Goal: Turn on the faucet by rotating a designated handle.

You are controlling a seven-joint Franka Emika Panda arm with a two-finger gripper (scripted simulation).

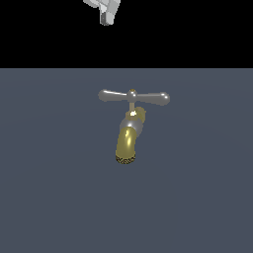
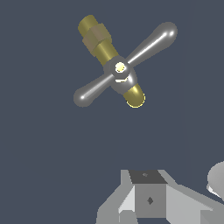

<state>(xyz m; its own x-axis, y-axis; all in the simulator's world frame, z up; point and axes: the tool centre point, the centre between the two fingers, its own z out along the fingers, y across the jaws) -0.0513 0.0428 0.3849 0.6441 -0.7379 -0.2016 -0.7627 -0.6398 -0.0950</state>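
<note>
Gripper [image 2: 151,199] well apart from faucet [image 1: 127,143], handle [image 1: 133,97] untouched

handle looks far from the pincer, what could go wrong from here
1. The pincer is high above the handle, apart from it, so a misaimed descent could land on the gold centre knob instead of an arm.
2. The arms are rounded and shiny; a push might slip off.
3. Coming down too low could hit the faucet spout.

Exterior faces faucet [image 1: 129,133] frontally; wrist looks down.
</note>
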